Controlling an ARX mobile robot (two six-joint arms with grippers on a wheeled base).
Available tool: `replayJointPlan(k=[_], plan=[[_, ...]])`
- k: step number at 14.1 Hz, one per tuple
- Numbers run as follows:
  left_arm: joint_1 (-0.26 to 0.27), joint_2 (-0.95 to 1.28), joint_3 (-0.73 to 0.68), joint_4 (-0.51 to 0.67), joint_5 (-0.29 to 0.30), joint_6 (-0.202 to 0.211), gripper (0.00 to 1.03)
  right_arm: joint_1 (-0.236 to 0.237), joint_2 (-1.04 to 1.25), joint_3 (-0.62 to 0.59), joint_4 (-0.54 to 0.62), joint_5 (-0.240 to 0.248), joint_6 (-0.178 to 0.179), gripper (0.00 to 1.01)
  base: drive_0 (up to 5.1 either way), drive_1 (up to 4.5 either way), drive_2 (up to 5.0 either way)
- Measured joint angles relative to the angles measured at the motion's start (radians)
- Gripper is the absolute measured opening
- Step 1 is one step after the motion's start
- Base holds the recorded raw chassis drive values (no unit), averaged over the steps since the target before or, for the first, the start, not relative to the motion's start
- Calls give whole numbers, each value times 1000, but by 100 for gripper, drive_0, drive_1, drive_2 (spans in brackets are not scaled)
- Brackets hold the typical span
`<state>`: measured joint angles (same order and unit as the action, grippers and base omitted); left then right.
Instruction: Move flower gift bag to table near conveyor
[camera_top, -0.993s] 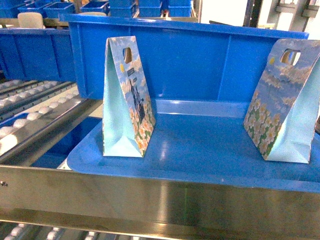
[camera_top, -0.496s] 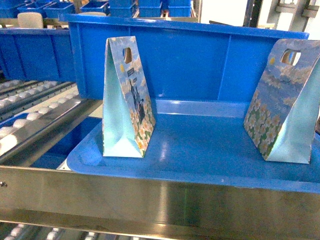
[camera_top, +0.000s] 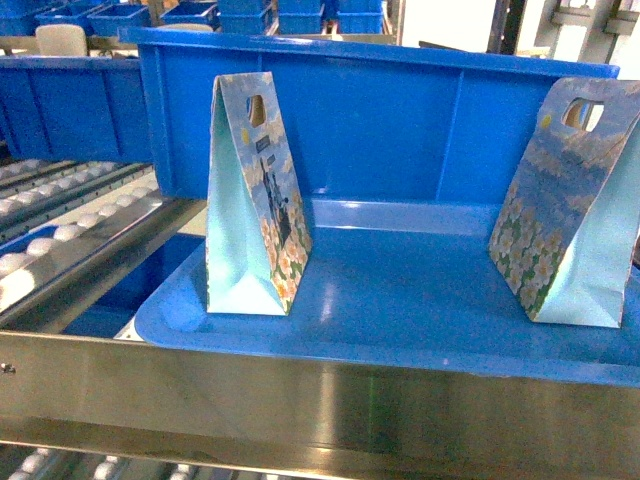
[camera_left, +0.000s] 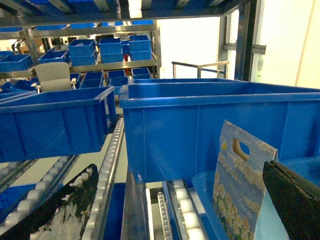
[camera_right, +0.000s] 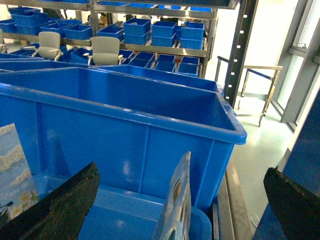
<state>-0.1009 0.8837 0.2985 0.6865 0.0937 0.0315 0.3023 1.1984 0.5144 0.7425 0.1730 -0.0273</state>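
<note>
Two flower gift bags stand upright on a blue tray: the left bag and the right bag. Neither gripper shows in the head view. My left gripper is open, and the left bag stands just inside its right finger, apart from it. My right gripper is open too, and the right bag rises edge-on between its spread fingers, untouched. The conveyor of white rollers slopes at the left. The table is out of view.
A tall blue bin stands directly behind the tray. A steel beam crosses the front below it. More blue bins sit on the conveyor tracks and on the far shelves. Two chairs stand at the back.
</note>
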Motion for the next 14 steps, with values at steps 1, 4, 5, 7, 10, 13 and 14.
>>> replayJointPlan(k=[1, 4, 5, 7, 10, 13, 14], plan=[[0, 0, 0, 0, 0, 0, 98, 1, 52, 40, 1, 2, 0, 98, 0, 0, 0], [0, 0, 0, 0, 0, 0, 98, -10, 210, 139, 13, -2, -10, 98, 0, 0, 0], [0, 0, 0, 0, 0, 0, 98, -24, 251, 165, 0, -11, -11, 98, 0, 0, 0], [0, 0, 0, 0, 0, 0, 98, -48, 320, 195, -18, -6, -10, 98, 0, 0, 0], [0, 0, 0, 0, 0, 0, 98, -66, 387, 206, -39, 16, 2, 98, 0, 0, 0], [0, 0, 0, 0, 0, 1, 98, -74, 424, 212, -71, -13, 52, 98, 0, 0, 0], [0, 0, 0, 0, 0, 1, 98, -75, 425, 212, -61, -15, 66, 93, 0, 0, 0]])
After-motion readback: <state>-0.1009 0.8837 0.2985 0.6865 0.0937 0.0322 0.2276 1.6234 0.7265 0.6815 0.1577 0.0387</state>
